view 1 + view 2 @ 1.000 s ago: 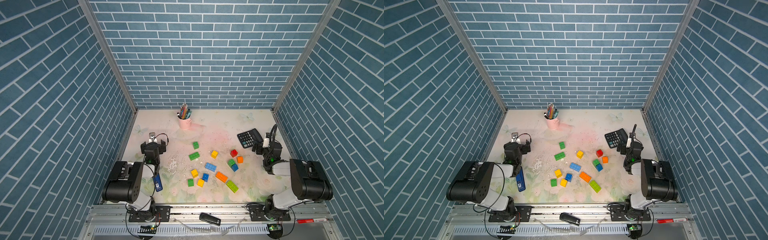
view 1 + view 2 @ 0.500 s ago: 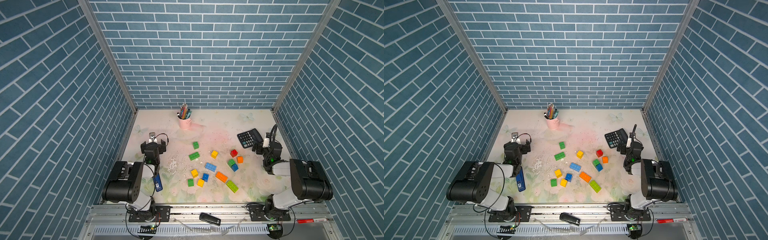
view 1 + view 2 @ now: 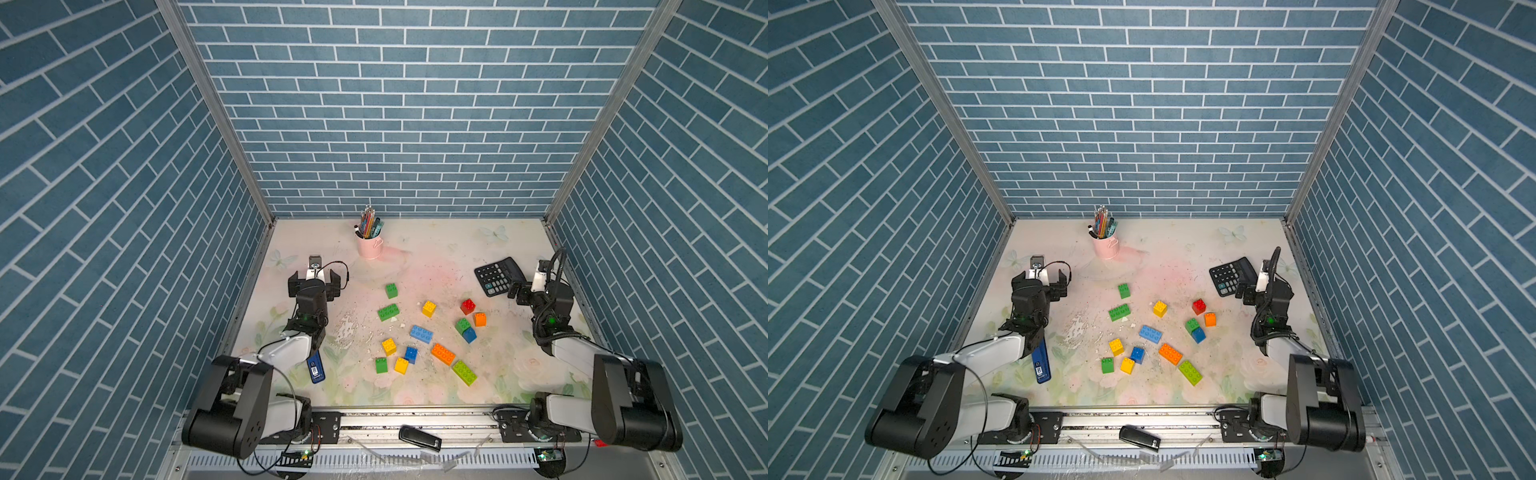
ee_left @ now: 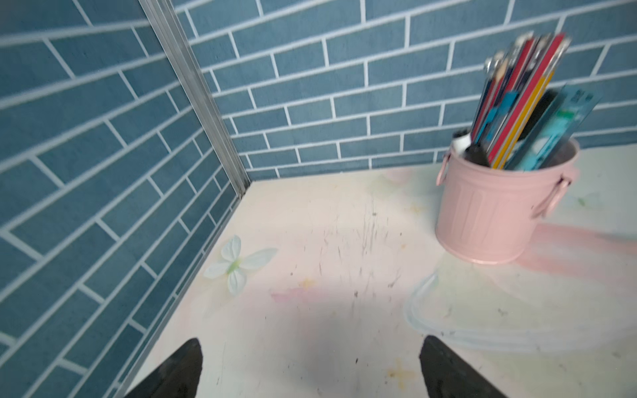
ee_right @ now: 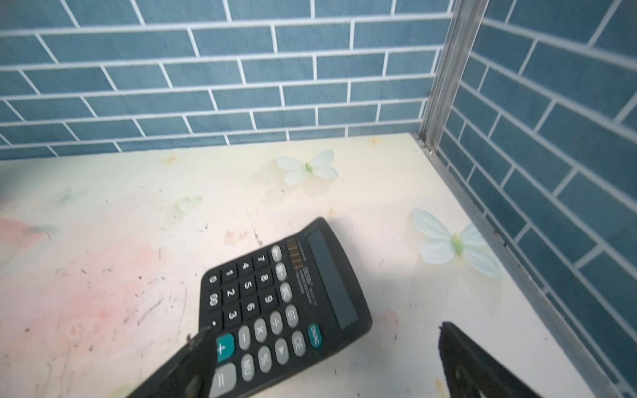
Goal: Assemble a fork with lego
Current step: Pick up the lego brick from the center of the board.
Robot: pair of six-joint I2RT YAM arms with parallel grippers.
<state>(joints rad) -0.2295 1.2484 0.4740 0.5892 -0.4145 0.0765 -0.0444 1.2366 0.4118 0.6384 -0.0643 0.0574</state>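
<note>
The lego (image 3: pixel 421 333) lies scattered on the table (image 3: pixel 436 257), all of it on the robot's side of the pink bucket (image 3: pixel 370 248) of pens. Closest to the bucket is a small green brick (image 3: pixel 391 290), and farthest from it is a lime oblong (image 3: pixel 464 372). A green brick (image 3: pixel 462 324) and a blue brick (image 3: pixel 469 335) touch each other; joined or not, I cannot tell. The left gripper (image 4: pixel 310 358) hangs near the bucket on its left, jaws spread wide over bare table. The right gripper (image 5: pixel 324 344), well off to the bucket's right, is spread wide too, one jaw over the calculator (image 5: pixel 286 303) keys, and it grips nothing.
</note>
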